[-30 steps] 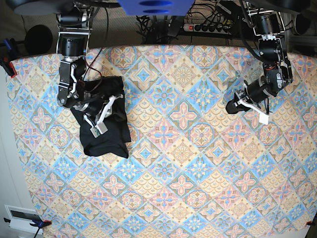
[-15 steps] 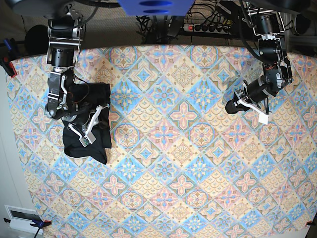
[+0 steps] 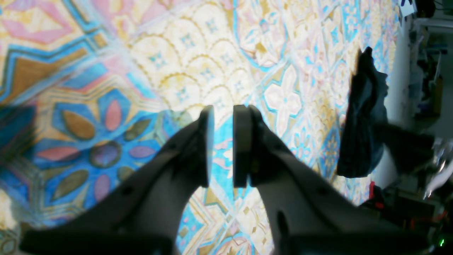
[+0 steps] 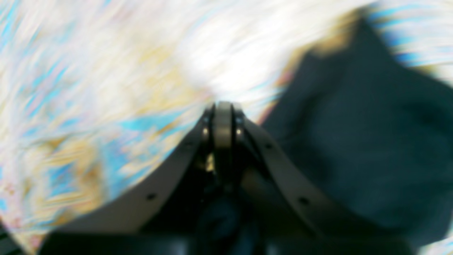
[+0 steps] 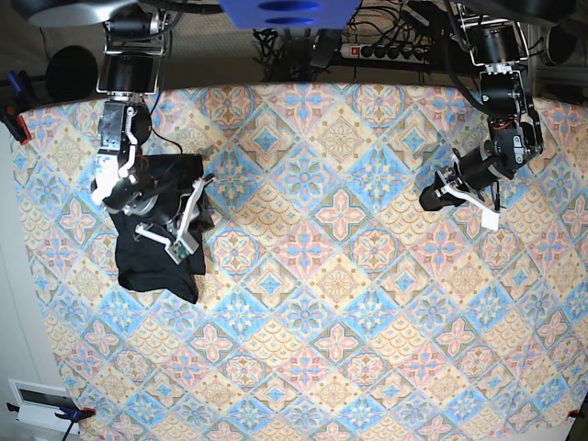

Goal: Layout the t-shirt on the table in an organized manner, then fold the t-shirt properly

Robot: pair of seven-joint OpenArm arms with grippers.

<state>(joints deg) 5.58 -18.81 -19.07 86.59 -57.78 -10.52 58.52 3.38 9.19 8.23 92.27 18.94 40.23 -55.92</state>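
Observation:
The black t-shirt (image 5: 152, 266) lies bunched in a rough heap near the left edge of the patterned table (image 5: 340, 303). My right gripper (image 5: 177, 246) moves in the air above it, shut, with no cloth gathered at its jaws. In the blurred right wrist view the right gripper (image 4: 223, 120) has its pads pressed together, with the t-shirt (image 4: 371, 141) to its right and beneath it. My left gripper (image 5: 489, 219) hovers over bare table at the far right. In the left wrist view the left gripper (image 3: 223, 145) is narrowly open and empty, with the t-shirt (image 3: 361, 117) far off.
A power strip (image 5: 386, 50) and cables lie behind the table's back edge. A red and black clamp (image 5: 14, 119) holds the covering at the left edge. A white box (image 5: 41, 400) sits off the front left corner.
The right arm dragged the t-shirt leftward across the table, then swung its gripper slightly right and up over the heap. The left arm has stayed where it was.

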